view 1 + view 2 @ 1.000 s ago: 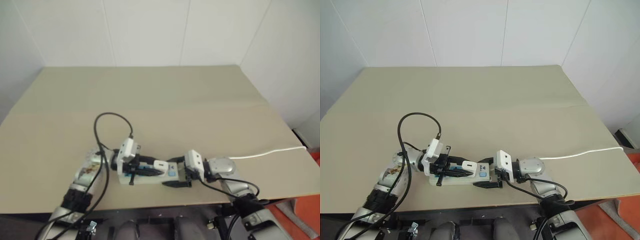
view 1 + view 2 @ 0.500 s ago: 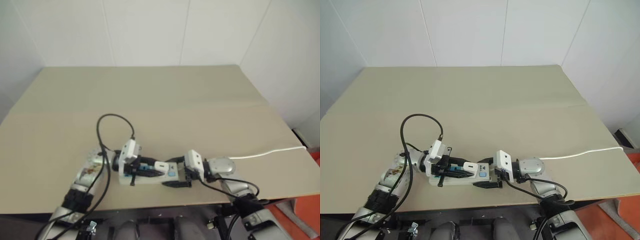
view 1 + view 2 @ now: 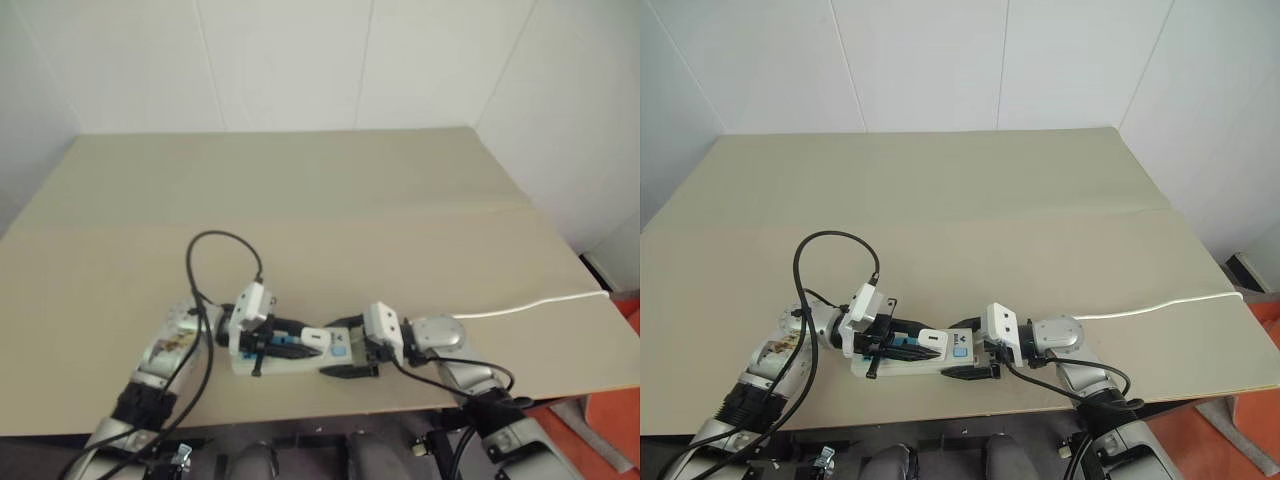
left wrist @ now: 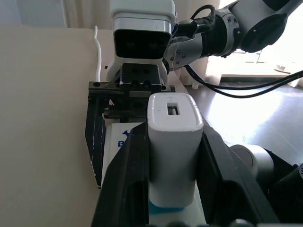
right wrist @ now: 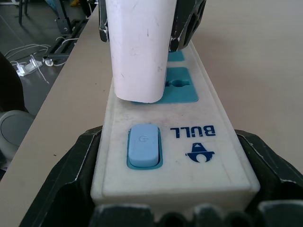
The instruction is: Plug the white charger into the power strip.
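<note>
left gripper point(image 4: 173, 156): clamped on white charger point(image 4: 173, 142) over a blue socket | right gripper point(image 5: 170, 189): clamped around power strip point(image 5: 175, 146) end | strip lies on desk point(image 3: 300, 220)

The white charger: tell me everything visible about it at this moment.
The white charger is a small, smooth, rounded plastic block with a slot-shaped port in its upper end face. It stands upright on a blue socket of the power strip, beside the blue switch, with the left gripper shut on its sides. Whether it is fully seated is unclear.
</note>
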